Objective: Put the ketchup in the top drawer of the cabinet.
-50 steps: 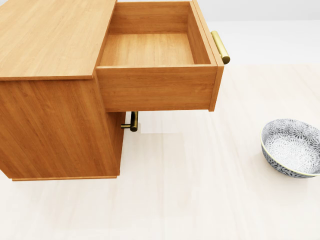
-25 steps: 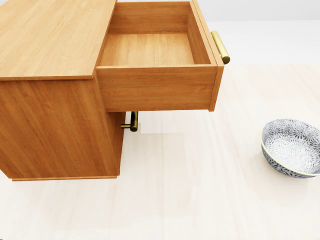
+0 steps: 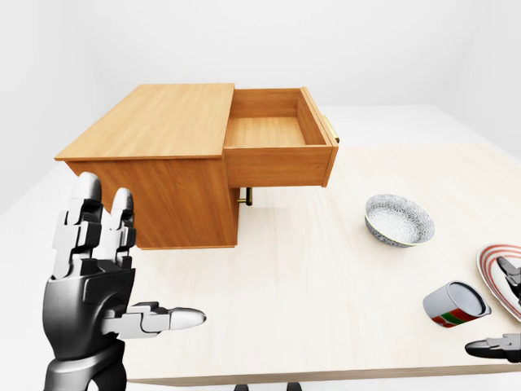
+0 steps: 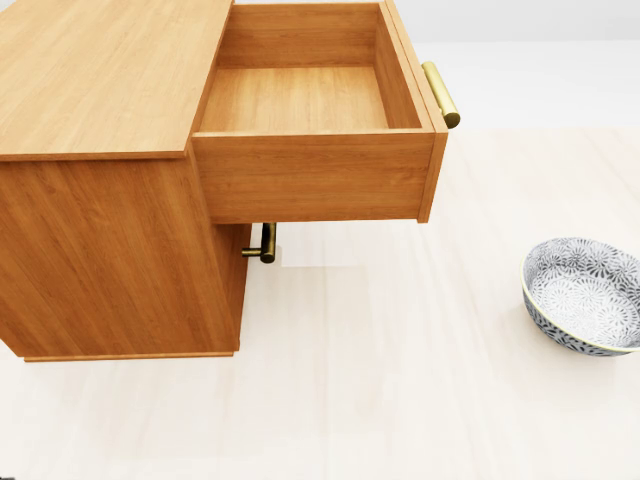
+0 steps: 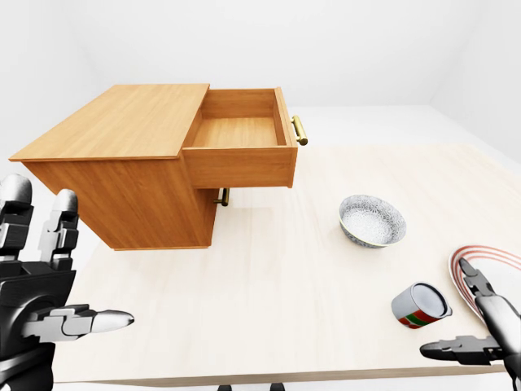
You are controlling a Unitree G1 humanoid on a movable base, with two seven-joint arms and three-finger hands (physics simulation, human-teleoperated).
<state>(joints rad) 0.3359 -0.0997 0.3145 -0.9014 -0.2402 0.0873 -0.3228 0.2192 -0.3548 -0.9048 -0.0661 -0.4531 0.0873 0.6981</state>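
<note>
The wooden cabinet (image 4: pixel 100 70) stands at the left of the table, its top drawer (image 4: pixel 295 100) pulled out to the right and empty, with a brass handle (image 4: pixel 441 93) on its face. No ketchup bottle is clearly recognisable. A short round container (image 5: pixel 421 305) with a red and green label stands upright near the table's lower right. My right hand (image 5: pixel 462 314) hovers open just right of it, not touching. My left hand (image 3: pixel 138 252) is raised open at the lower left, fingers up, holding nothing.
A patterned grey bowl (image 4: pixel 585 295) sits right of the cabinet. A red-striped plate (image 5: pixel 488 261) lies at the table's right edge, partly behind my right hand. A lower drawer's brass handle (image 4: pixel 266 242) juts out beneath the open drawer.
</note>
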